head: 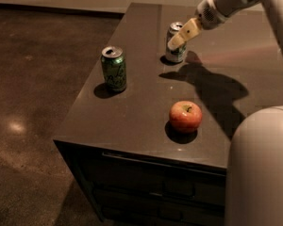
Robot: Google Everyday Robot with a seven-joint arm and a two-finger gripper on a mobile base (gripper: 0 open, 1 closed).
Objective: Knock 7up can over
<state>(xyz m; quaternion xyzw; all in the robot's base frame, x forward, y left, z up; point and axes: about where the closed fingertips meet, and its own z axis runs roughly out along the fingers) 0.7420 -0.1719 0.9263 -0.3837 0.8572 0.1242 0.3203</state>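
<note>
Near the far edge of the table (132, 117), we saw the upright 7up can (173, 54) just toward the left edge from the end effector (180, 35), seemingly touching it; open or closed, we could not tell.

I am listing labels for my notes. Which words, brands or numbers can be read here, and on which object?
No text is readable.
7up can: markings blurred, partly covered by the hand at its upper part.
Green can: pale marking, too blurred to read.
Apple and cabinet top: no text seen.
</note>
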